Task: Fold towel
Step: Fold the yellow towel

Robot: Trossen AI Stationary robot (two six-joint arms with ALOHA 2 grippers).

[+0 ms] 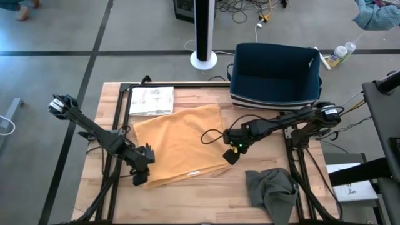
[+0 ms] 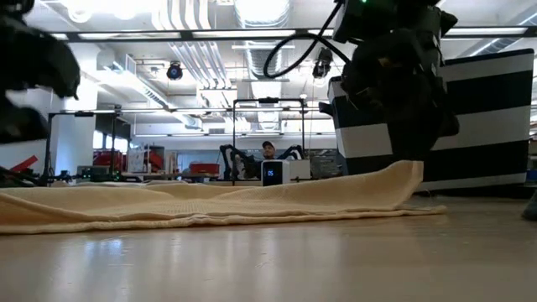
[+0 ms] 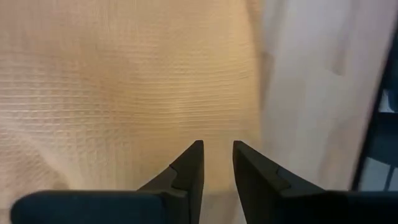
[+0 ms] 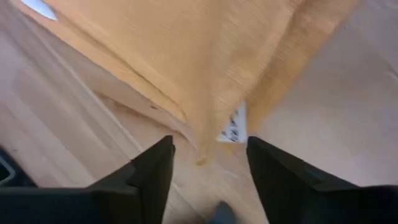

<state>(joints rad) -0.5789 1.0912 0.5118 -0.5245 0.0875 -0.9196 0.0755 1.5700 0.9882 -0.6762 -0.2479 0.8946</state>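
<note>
A yellow towel (image 1: 181, 140) lies folded on the wooden table, several layers showing along its near edge (image 2: 210, 220). My left gripper (image 1: 140, 178) hovers over the towel's near left corner, fingers pointing down and a little apart (image 3: 217, 152), with nothing between them. My right gripper (image 1: 231, 156) stands open above the towel's near right corner. That corner (image 4: 200, 146) lies in the gap between the wide fingers (image 4: 210, 149), clear of both. In the low view the towel's right end (image 2: 407, 180) rises in a hump below this gripper (image 2: 403, 101).
A crumpled grey cloth (image 1: 272, 190) lies at the table's near right. A navy bin (image 1: 275, 75) stands at the far right edge. A white printed sheet (image 1: 151, 100) lies at the far left, by the towel's far corner. Bare wood shows along the near edge.
</note>
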